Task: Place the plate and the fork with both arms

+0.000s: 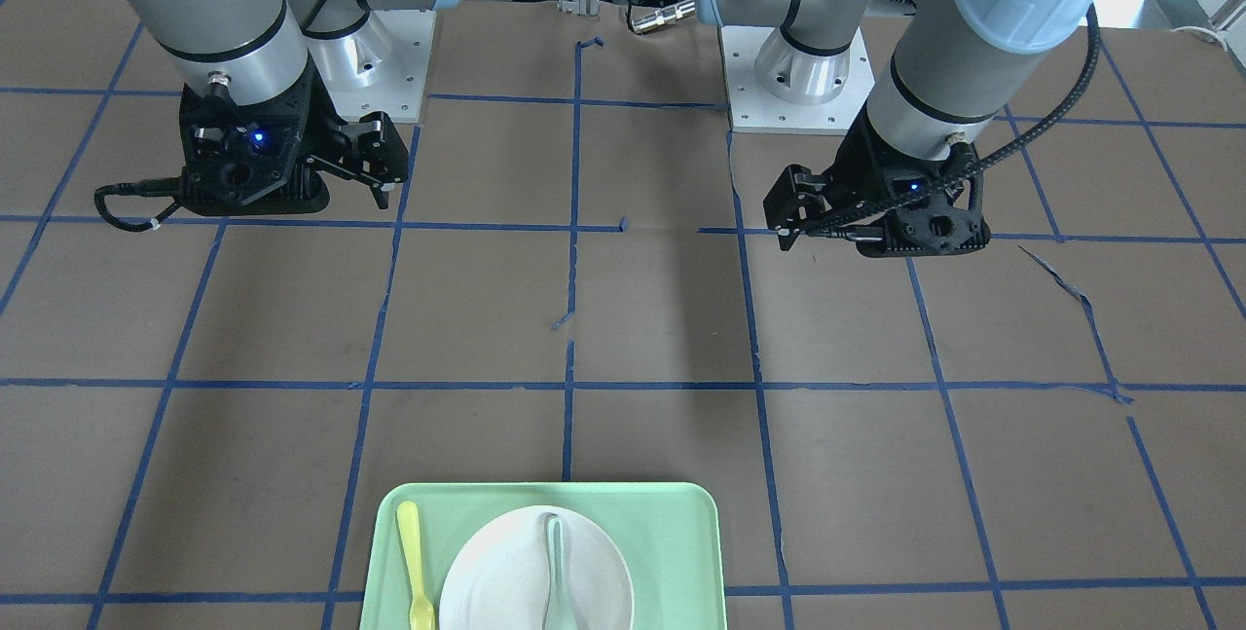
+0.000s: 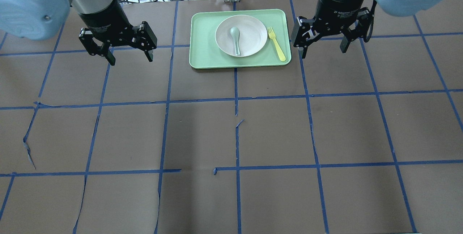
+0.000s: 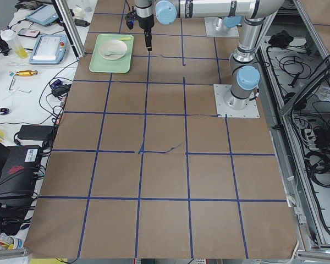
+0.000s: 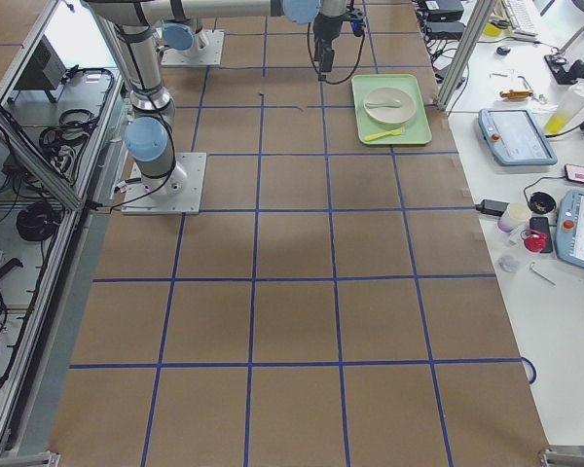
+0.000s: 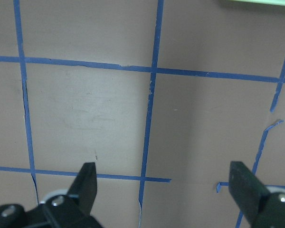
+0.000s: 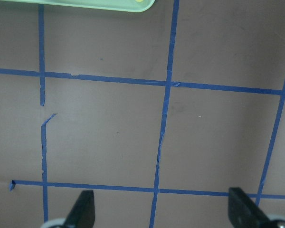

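Observation:
The off-white plate point(image 2: 249, 28) sits in the mint-green tray point(image 2: 202, 46) at the table's far middle. A pale green spoon point(image 2: 236, 38) lies in the plate. The yellow fork point(image 2: 276, 43) lies in the tray to the right of the plate. The plate point(image 1: 487, 572) and fork point(image 1: 416, 562) also show in the front view. My left gripper point(image 2: 131, 59) hangs open and empty above the table, left of the tray. My right gripper point(image 2: 322, 52) hangs open and empty just right of the tray. Both wrist views show wide-open jaws over bare table.
The brown table has a grid of blue tape, torn in places. The tray's corner shows at the top of the right wrist view point(image 6: 85, 4). Cables, tablets and bottles lie on the side bench beyond the tray point(image 4: 394, 122).

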Motion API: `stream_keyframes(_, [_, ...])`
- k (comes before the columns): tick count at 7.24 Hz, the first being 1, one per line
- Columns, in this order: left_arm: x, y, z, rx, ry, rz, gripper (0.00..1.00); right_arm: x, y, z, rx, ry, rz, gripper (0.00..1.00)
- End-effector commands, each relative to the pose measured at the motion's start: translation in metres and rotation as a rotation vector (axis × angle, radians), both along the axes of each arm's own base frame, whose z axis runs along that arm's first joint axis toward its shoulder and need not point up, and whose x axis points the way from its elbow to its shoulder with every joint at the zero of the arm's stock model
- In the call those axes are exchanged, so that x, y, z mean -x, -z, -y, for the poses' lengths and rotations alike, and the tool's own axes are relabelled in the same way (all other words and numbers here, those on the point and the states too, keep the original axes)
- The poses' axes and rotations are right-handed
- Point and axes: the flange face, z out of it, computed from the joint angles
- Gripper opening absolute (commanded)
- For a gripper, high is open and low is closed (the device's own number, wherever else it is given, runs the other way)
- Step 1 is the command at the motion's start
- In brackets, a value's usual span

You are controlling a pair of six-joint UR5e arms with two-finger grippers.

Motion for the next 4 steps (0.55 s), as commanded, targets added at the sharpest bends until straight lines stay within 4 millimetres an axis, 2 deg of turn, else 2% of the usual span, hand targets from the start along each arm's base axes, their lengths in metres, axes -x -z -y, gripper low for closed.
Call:
stream_keyframes(1, [0.0045, -0.0112, -0.0085, 0.022, 0.071, -0.002, 1.00, -0.0046, -0.0057, 0.0003, 0.009, 0.007, 0.029, 1.00])
stream_keyframes(4, [0.0046, -0.0128, -0.0151, 0.020, 0.073, -0.004, 1.00, -0.0032, -0.0060, 0.0033, 0.026, 0.003, 0.031, 1.00])
